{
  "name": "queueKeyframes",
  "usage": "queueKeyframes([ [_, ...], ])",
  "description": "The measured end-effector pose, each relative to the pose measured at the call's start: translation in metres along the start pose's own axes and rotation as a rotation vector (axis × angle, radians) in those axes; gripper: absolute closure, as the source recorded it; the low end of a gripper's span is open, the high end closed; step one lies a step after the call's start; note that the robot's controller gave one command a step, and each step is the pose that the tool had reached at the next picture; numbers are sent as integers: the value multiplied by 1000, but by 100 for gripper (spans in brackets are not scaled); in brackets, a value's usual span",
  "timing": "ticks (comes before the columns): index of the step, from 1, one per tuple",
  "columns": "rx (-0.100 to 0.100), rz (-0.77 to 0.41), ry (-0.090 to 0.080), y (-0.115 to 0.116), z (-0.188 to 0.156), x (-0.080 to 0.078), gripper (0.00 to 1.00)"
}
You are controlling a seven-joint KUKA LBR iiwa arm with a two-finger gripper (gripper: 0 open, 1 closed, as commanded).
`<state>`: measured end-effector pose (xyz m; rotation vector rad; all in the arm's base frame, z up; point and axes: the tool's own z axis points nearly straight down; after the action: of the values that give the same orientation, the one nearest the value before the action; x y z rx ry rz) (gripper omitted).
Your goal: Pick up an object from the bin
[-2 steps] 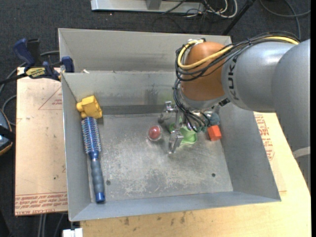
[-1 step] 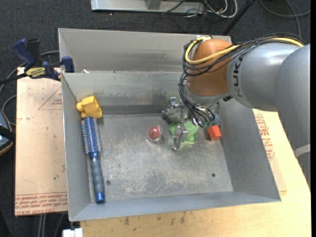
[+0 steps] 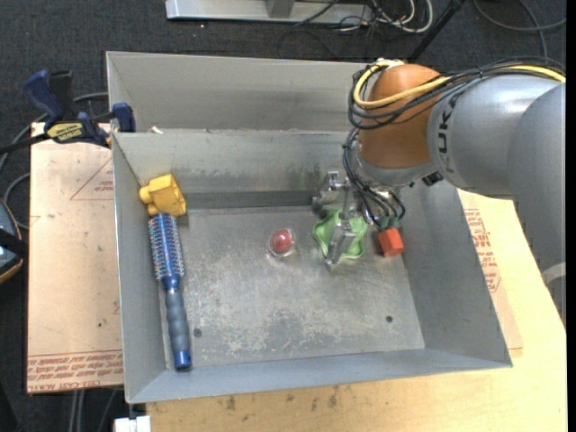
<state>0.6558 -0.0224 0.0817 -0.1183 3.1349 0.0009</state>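
Observation:
My gripper [image 3: 341, 241] is low in the right middle of the bin, right over a small bright green thing [image 3: 325, 233] on the floor. It touches or nearly touches that thing, whose green shows on both sides of the gripper's tip. A small orange-red block [image 3: 390, 242] lies just to the right of the gripper. A little red and clear ball [image 3: 283, 243] rests on the floor to its left, apart from the green thing.
A blue hairbrush [image 3: 169, 282] with a round bristle head lies along the left wall, and a yellow toy [image 3: 162, 194] sits at its far end. The arm with its orange cover and cables leans in from the right, above the back right corner.

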Motion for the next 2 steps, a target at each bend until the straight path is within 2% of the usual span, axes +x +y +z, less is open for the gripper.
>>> queueKeyframes([
  [1, -1, 2, 3, 0, -1, 0, 100],
  [2, -1, 2, 2, 0, -1, 0, 0],
])
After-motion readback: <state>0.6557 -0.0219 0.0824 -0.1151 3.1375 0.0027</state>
